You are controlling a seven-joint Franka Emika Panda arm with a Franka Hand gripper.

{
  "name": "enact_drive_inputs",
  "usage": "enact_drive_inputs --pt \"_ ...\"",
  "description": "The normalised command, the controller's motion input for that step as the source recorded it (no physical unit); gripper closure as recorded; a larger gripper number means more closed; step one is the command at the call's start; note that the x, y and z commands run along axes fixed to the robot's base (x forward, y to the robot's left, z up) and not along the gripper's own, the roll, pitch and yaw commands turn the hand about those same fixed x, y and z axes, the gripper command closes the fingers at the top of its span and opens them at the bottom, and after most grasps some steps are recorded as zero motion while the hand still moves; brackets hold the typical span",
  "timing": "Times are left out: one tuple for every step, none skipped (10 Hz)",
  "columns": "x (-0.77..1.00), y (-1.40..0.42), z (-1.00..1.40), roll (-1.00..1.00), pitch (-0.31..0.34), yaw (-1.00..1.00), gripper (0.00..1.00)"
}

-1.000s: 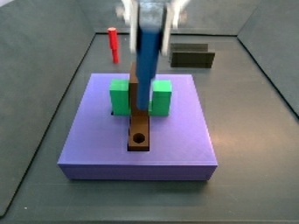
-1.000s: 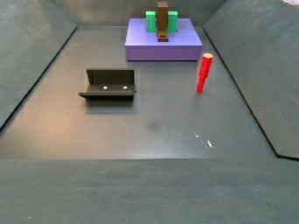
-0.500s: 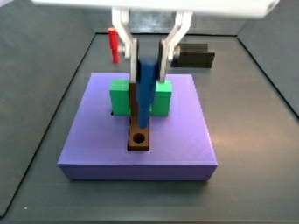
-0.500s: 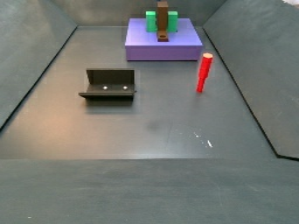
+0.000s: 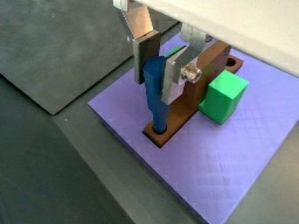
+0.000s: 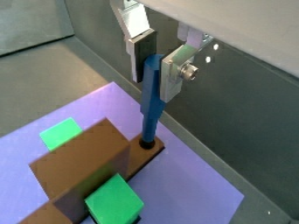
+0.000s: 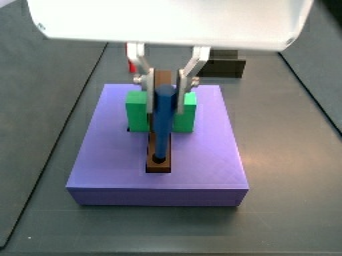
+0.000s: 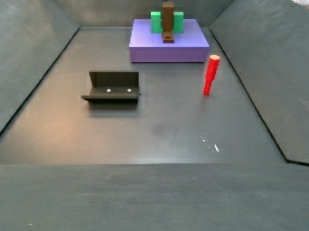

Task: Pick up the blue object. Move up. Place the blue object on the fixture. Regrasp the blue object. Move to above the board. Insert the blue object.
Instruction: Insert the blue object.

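Peg lowered into the board's hole
Since before, the pincer (image 5: 162,70) has descended, gripping the blue object (image 5: 156,98) upright, tip in the brown bar (image 6: 87,162) on the board (image 7: 201,160)

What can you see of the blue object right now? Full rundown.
The blue object is a thin, faceted, plain blue peg, narrower at its lower end, plastic-looking, standing upright. Its lower end sits in the round hole at the end of the brown bar on the board; how deep is hidden. Its upper end lies between the silver fingers of the claw, directly above the board. In a side view it rises before the green blocks.
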Motion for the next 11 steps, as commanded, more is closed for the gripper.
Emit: enact_drive_inputs --pt "0.00 0.00 -0.20 0.05 -0.017 0.00 1.00" --pt "-0.06 0.00 -0.21 0.06 -0.034 0.00 1.00" --pt "0.00 0.00 -0.16 0.03 -0.030 0.00 1.00" --pt "0.03 -0.03 -0.17 0.05 -0.007 0.00 1.00" --pt "0.18 -0.04 -0.17 0.07 0.000 0.00 1.00" --pt "0.17 -0.02 -0.19 0.08 0.000 0.00 1.00" --pt "0.10 0.00 -0.19 0.10 0.000 0.00 1.00" --pt "0.03 0.00 -0.20 0.10 -0.003 0.00 1.00" --pt "0.00 0.00 -0.24 0.13 -0.013 0.00 1.00" --pt "0.00 -0.01 -0.29 0.21 -0.049 0.00 1.00" --pt "0.00 -0.07 -0.31 0.23 -0.084 0.00 1.00"
